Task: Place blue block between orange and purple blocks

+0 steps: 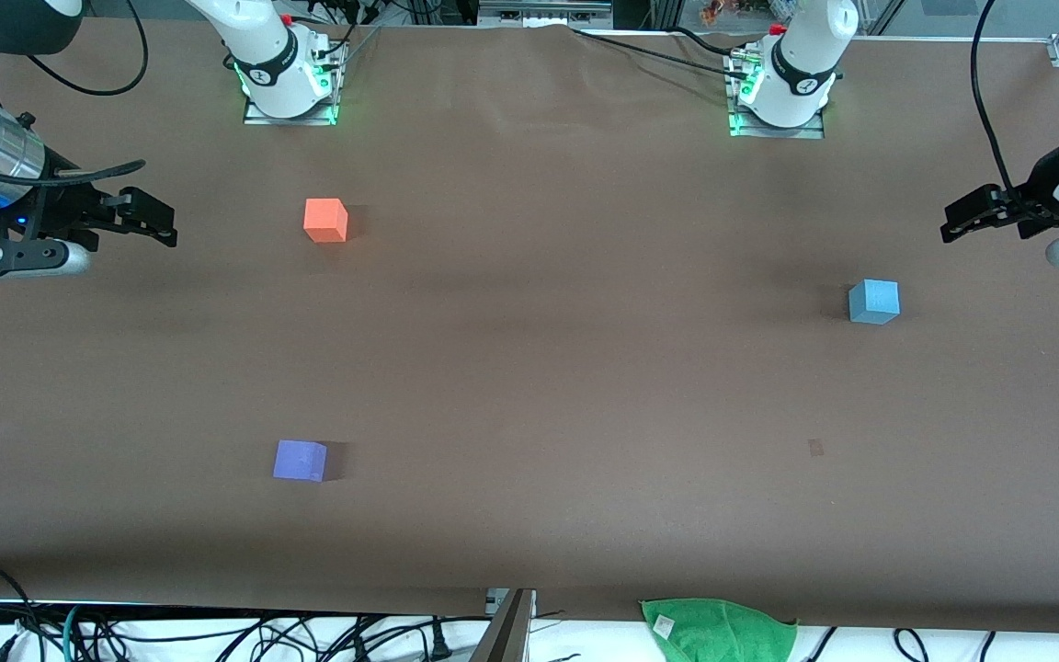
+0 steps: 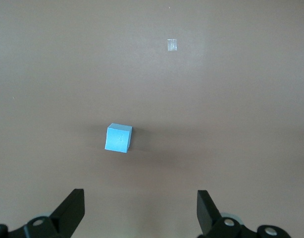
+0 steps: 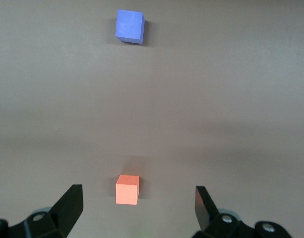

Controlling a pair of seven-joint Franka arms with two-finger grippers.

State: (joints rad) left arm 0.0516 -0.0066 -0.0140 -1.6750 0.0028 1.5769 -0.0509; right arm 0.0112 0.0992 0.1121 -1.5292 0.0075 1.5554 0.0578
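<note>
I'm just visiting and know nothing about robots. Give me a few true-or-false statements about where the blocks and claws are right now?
1. The blue block lies toward the left arm's end of the table. True.
2. The left claw grips the blue block. False: it is open and empty, up off the table.
3. The orange block touches the purple block. False: they lie well apart.
4. The purple block lies nearer the front camera than the orange block. True.
5. The right claw is open. True.

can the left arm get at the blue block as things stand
Probably yes: the left gripper hangs open over bare table close to the blue block, which stands alone with nothing around or on it.
</note>
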